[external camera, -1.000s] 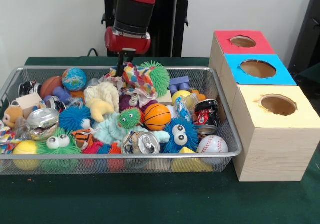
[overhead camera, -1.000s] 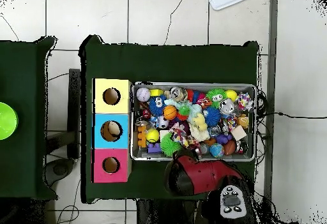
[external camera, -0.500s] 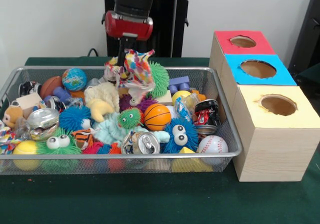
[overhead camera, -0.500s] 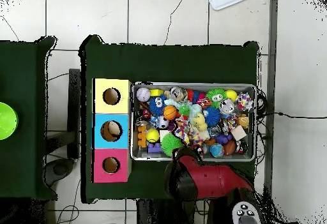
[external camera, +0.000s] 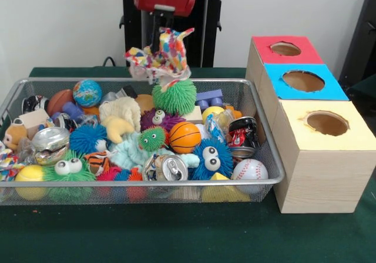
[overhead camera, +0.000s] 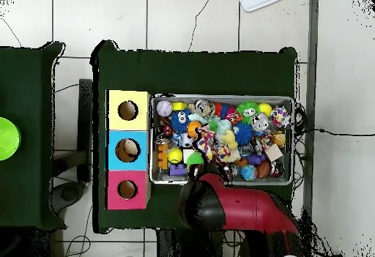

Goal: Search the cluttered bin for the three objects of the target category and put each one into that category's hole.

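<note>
My gripper [external camera: 157, 39] is shut on a white cloth with red, blue, yellow and green dots [external camera: 162, 55] and holds it hanging above the back middle of the silver wire-mesh bin [external camera: 275, 170]. The cloth's lower edge hangs just over a green spiky ball [external camera: 174, 95]. The yellow-surround hole [external camera: 326, 122] is in the nearest part of the wooden box, to the right of the bin. In the overhead view the cloth [overhead camera: 205, 146] shows above the bin [overhead camera: 294, 141] at the tip of the red arm [overhead camera: 220, 206], and the yellow hole [overhead camera: 128, 110] is at the left. I cannot pick out other dotted cloths.
The bin is packed with toys: a basketball [external camera: 184, 137], a baseball [external camera: 249, 170], a blue googly-eyed ball [external camera: 211, 157], crushed cans [external camera: 170, 168], a cream plush [external camera: 120, 113]. The box also has a blue-surround hole [external camera: 303, 80] and a red-surround hole [external camera: 285, 49].
The gripper has risen with the dotted cloth, lifting it out of the pile and slightly to the right. The green spiky ball behind it is now uncovered.
</note>
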Available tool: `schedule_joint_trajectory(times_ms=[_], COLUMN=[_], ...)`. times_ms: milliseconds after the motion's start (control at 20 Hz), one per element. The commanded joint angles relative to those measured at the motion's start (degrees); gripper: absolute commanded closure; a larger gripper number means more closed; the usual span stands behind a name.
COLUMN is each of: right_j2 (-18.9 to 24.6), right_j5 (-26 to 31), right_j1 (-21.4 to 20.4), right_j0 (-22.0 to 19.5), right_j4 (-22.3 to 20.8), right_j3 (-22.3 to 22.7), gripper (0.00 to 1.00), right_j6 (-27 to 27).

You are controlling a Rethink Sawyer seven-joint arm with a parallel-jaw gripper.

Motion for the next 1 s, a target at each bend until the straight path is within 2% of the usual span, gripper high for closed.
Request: schedule_joint_trajectory(times_ms=[50, 450, 800, 1000], right_j2=[7.0, 1.5, -2.1, -4.0], right_j5=[7.4, 13.5, 16.9, 17.1], right_j1=[-4.1, -4.5, -2.8, -0.4], right_j0=[1.3, 11.0, 17.3, 20.9], right_j4=[6.1, 10.7, 13.8, 15.4], right_j3=[2.1, -3.0, -8.1, -11.9], gripper=[1.00, 1.00, 1.00, 1.00], right_j6=[7.0, 11.7, 14.9, 16.9])
